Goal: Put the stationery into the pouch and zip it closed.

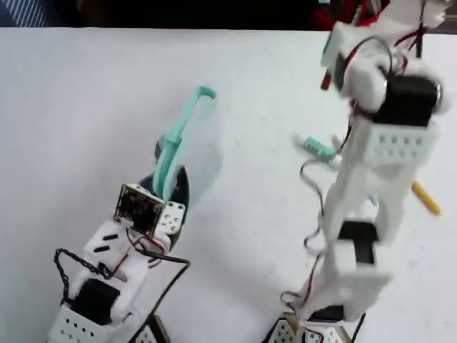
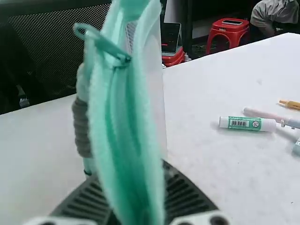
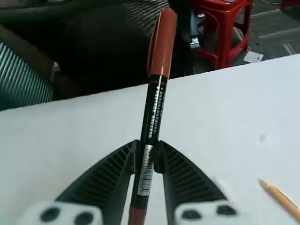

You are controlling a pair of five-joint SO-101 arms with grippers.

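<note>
We find the translucent plastic pouch (image 1: 203, 153), edged with a soft mint-green zip band, standing on edge in the left pincer (image 2: 136, 204), whose dark ribbed pads are clenched on its lower end. Off to the side, the right pincer (image 3: 146, 164) hangs above the smooth white table (image 1: 86, 107), grasping a slim black marker (image 3: 157, 93) with a glossy brown cap. A white cylindrical tube (image 2: 246, 123) with a green label and a yellow pencil (image 3: 281, 199) lie flat on the table.

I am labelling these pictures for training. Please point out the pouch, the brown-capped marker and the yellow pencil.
pouch (image 1: 202, 153), high view, on its translucent side.
brown-capped marker (image 3: 155, 105), right wrist view, on its black barrel.
yellow pencil (image 1: 426, 199), high view, on its shaft.
</note>
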